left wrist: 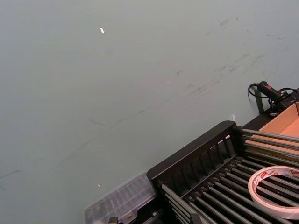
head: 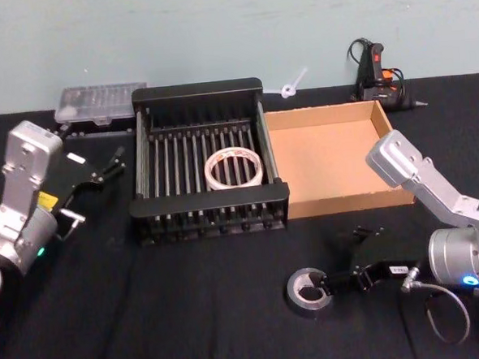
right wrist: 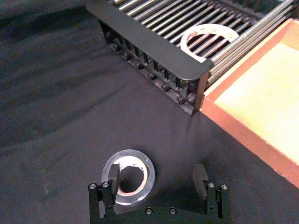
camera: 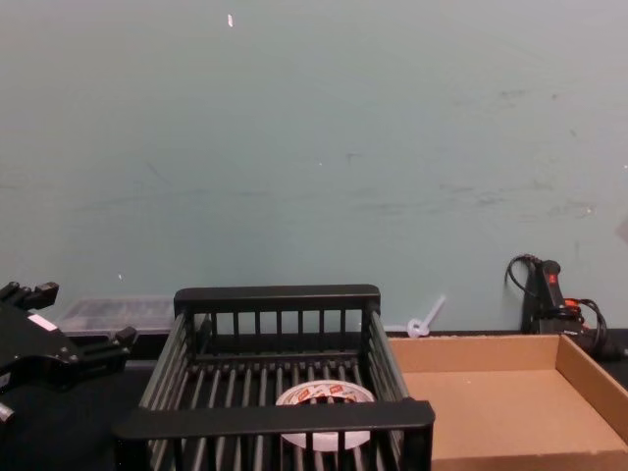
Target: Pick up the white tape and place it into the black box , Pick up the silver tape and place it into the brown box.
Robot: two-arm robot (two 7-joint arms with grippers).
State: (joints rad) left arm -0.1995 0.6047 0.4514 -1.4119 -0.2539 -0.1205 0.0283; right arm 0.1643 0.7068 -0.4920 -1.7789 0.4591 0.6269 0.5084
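The white tape [head: 233,168] lies flat on the slatted floor of the black box [head: 143,157], and it also shows in the chest view [camera: 324,396] and the right wrist view [right wrist: 205,37]. To the right of that crate stands the brown box [head: 332,157], with nothing in it. On the black cloth in front lies the silver tape [head: 305,293]. My right gripper [head: 342,260] is down at it and open. In the right wrist view [right wrist: 156,175], one finger [right wrist: 113,172] overlaps the roll's [right wrist: 142,163] rim and the other stands beside it. My left gripper [head: 112,161] is open, left of the crate.
A clear plastic case [head: 101,102] lies at the back left behind the crate. A glue gun [head: 379,73] with its cable and a small white plastic part [head: 295,82] sit at the back right by the wall. Black cloth covers the table [head: 191,313].
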